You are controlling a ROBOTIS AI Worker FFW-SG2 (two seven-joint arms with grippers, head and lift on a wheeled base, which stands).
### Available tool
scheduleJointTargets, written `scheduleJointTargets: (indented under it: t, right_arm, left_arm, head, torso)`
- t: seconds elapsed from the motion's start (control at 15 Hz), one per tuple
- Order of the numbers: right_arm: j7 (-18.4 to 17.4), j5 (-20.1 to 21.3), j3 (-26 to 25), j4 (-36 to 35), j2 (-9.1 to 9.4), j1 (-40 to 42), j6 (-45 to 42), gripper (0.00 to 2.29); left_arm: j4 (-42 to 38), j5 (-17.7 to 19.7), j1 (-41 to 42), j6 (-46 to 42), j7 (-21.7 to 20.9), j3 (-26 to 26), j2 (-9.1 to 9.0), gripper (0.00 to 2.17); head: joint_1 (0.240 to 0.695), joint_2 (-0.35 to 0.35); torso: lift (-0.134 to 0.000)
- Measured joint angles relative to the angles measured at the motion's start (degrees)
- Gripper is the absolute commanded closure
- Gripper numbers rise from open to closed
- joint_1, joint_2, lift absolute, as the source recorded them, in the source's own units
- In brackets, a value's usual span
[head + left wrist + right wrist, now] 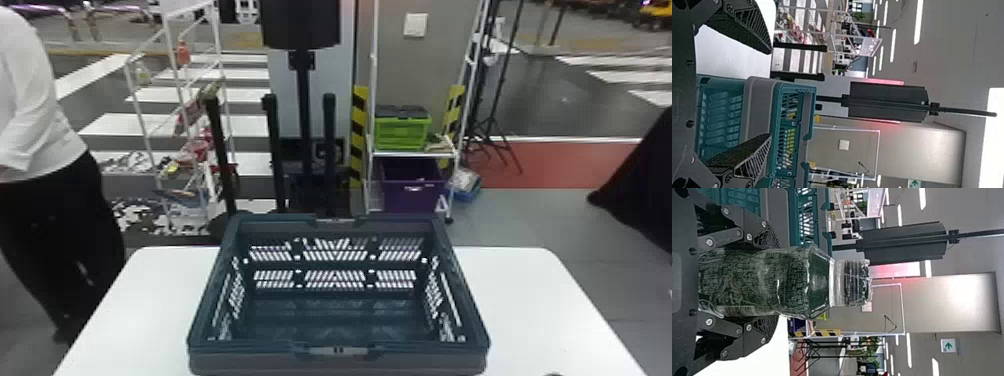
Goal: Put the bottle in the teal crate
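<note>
Right wrist view: right claw (777, 282) is closed on the bottle (766, 280), one finger bearing on either side. Bottle held upright, cap uppermost, outside the teal crate (250, 350) and near it. Its lower end is hidden by the claw's body; the fingertips are partly covered by the bottle's sides. Head view: a small dark sliver (552, 374) is cut off at the bottom edge, to the right of the crate; it may be the bottle's cap, though too little shows to say. Left wrist view: left claw (770, 93) has its fingers spread wide, one overlapping the crate in that view. Labelling: rows of fine pale print run round the bottle, with a paler striped patch at the neck; a green-and-white arrow sign (948, 346) hangs in the background. Edges: crate stands open side up on the white desk (525, 295), its far rim masking the middle of the desk's far edge. White surface extends to both sides of the crate, reaching rounded far corners; the near desk edge is cut off by the frame. Crate mouth is wide, floor visible between slotted walls, the rim notched at the middle of the near side.
</note>
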Motion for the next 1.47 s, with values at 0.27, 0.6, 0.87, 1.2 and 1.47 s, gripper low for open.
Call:
scheduleJointTargets:
  t: [0.27,0.6,0.87,1.2,1.47]
  right_arm:
    - [0.0,0.0,0.0,-0.5,-0.14,0.0,0.5,2.22]
    - [0.0,0.1,0.0,-1.1,-0.17,0.0,1.4,2.22]
    - [0.0,0.9,0.0,-4.6,-0.16,-0.2,4.3,2.22]
    - [0.0,2.6,0.7,-12.0,0.02,-4.7,18.0,2.22]
    - [-0.1,4.2,3.2,-15.3,0.15,-12.3,33.5,2.22]
  left_arm:
    - [-0.2,0.0,0.0,0.0,0.0,0.0,0.07,0.14]
    - [-0.4,0.0,0.1,0.0,0.0,0.0,0.21,0.14]
    - [-0.2,0.0,0.0,0.0,0.0,0.0,0.18,0.14]
    - [0.2,0.0,0.1,-0.3,-0.2,0.0,0.16,0.13]
    - [0.7,0.0,0.2,-1.0,-0.2,0.1,0.16,0.12]
  head:
    - [0.499,0.0]
    - [0.499,0.0]
    - [0.499,0.0]
    - [0.499,0.0]
    - [0.499,0.0]
  torso:
    - [0.0]
    - [0.0]
    - [0.0]
    - [0.0]
    - [0.0]
